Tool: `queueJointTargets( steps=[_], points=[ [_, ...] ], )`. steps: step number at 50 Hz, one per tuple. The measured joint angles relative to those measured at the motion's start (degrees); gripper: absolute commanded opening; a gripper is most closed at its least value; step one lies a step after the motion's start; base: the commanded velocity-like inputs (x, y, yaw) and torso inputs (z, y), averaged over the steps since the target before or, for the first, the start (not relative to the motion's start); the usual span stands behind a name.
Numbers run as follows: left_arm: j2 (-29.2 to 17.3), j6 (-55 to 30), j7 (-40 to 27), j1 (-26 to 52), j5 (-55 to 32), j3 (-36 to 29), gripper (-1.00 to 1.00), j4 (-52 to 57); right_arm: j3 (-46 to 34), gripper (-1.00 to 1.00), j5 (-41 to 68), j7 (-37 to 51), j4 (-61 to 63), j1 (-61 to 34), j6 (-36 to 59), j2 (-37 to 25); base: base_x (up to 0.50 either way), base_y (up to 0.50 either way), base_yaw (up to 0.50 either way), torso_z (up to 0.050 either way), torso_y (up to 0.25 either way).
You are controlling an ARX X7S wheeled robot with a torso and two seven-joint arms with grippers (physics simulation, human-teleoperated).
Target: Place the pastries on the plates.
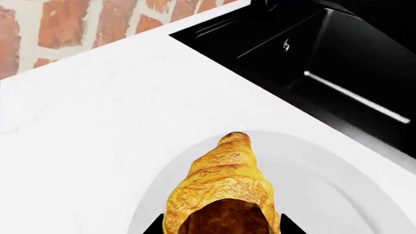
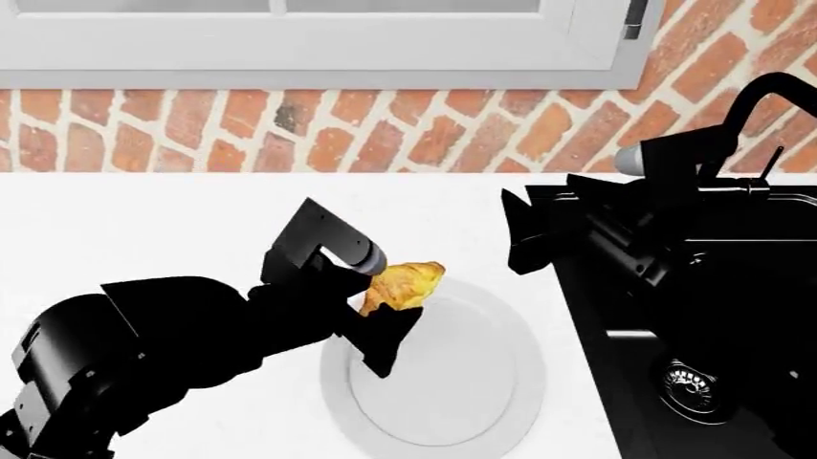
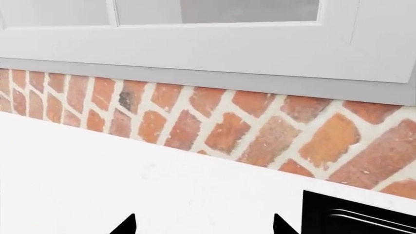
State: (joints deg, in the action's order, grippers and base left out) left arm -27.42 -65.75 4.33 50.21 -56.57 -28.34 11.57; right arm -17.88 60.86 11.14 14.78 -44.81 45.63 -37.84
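Croissant (image 1: 224, 187) looks light and crumbly, so the left gripper's (image 2: 383, 320) fingers pinch its fat end softly above the pale plate (image 2: 492, 378).

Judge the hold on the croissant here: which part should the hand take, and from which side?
Best at the thick end, as the left hand does now: its fingers close across the croissant at its near end, coming from the robot's left. That seems sound, since the long pastry juts freely over the plate, ready to be lowered.

croissant (image 1: 224, 187) in gripper (image 1: 221, 226) over plate (image 1: 325, 195)
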Motion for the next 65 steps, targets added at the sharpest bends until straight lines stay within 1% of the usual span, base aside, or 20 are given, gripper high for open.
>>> queueJointTargets(
  steps=[7, 16, 39, 40, 65],
  points=[
    [1.8, 0.4, 1.7, 0.9, 0.9, -2.5, -1.00, -1.8, -0.1, 1.00, -0.1, -0.1, 0.0, 0.1, -0.3, 0.1, 0.00, 0.00, 0.00, 0.000, 0.000],
    [3.0, 0.1, 2.7, 1.3, 0.9, -4.5, -1.00, -2.0, 0.1, 1.00, -0.1, 0.0, 0.0, 0.5, -0.7, 0.0, 0.00, 0.00, 0.00, 0.000, 0.001],
    [3.5, -1.1, 4.0, 1.4, -0.5, -7.1, -1.00, -0.6, 0.0, 1.00, 0.2, 0.2, -0.4, 0.9, -0.8, 0.0, 0.00, 0.00, 0.00, 0.000, 0.000],
    [3.5, -1.1, 3.9, 1.4, -0.4, -7.2, 1.00, -0.6, 0.0, 1.00, 0.2, 0.2, -0.4, 0.9, -0.8, 0.0, 0.00, 0.00, 0.00, 0.000, 0.000],
    [3.4, -0.8, 2.4, 1.8, -1.2, -7.0, 1.00, -0.5, 0.0, 1.00, 0.1, 0.4, -0.6, 1.4, -1.2, -0.2, 0.00, 0.00, 0.00, 0.000, 0.000]
  ],
)
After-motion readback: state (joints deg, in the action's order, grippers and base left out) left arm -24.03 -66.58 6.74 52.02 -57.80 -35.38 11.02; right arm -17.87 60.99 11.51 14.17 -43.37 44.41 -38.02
